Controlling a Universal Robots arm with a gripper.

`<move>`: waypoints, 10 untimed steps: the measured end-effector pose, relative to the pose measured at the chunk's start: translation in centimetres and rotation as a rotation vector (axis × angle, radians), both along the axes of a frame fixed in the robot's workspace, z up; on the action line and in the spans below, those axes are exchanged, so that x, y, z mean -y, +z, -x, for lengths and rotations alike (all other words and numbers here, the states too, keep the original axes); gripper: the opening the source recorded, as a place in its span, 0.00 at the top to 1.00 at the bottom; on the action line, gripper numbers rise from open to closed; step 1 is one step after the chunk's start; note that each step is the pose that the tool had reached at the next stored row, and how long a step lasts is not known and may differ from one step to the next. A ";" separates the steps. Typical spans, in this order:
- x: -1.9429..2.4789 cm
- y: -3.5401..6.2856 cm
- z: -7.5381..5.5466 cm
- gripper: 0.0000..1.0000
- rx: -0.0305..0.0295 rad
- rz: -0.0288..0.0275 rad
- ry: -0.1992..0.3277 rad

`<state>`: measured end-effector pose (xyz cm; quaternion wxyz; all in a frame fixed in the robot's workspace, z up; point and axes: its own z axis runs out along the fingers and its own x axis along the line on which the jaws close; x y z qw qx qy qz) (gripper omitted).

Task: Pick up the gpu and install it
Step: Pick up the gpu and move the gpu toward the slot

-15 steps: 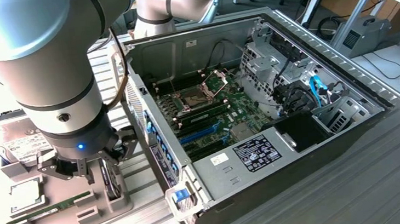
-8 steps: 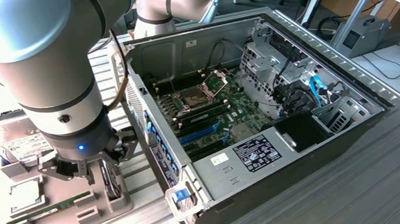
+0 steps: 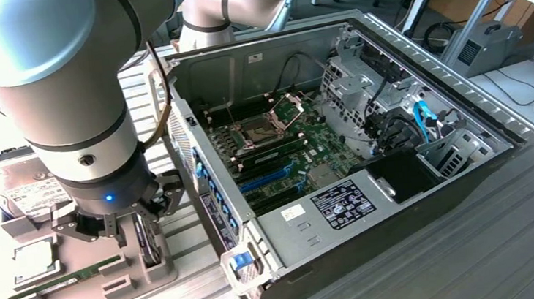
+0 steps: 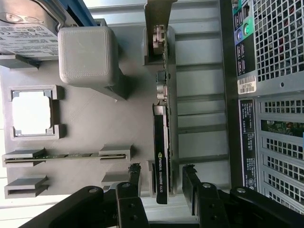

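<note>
The gripper (image 3: pixel 122 224) is seen in the lower left of the exterior view, at the end of the robot arm (image 3: pixel 65 88), lowered over a grey holder tray (image 3: pixel 138 279) that lies on the ribbed table (image 3: pixel 473 247). The gpu (image 3: pixel 148 247) is stood on edge in a slot of that tray, just below and slightly towards the exterior view's right of the gripper, and is seen as a narrow dark slab.

In the wrist view the gripper (image 4: pixel 161 172) is shown with its jaws spread wide. The two black fingers (image 4: pixel 134 172) are placed on either side of one end of the gpu (image 4: pixel 161 142). A gap is visible between each finger and the card, so nothing is gripped. The card is held upright by the holder tray (image 4: pixel 95 133), and its metal bracket is at the end far from the fingers.

Elsewhere on the tray, a hard drive (image 3: pixel 21 191) (image 4: pixel 28 28), a square processor chip (image 3: pixel 33 259) (image 4: pixel 31 111) and a memory stick (image 3: pixel 73 277) (image 4: pixel 66 155) are seated in their own cradles.

An open computer case (image 3: pixel 287 254) (image 4: pixel 275 47) fills the centre of the exterior view, just beside the tray, with the motherboard (image 3: pixel 277 148) exposed inside.
</note>
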<state>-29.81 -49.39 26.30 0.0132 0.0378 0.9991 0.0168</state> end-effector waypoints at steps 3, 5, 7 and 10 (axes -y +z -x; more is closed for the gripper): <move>0.00 -0.07 0.0 0.52 0.0000 -0.0001 0.000; 0.00 -0.12 0.0 0.52 0.0000 0.0000 0.000; 0.00 -0.18 0.0 0.52 0.0000 0.0000 0.000; 0.00 -0.26 0.0 0.52 0.0000 -0.0001 0.000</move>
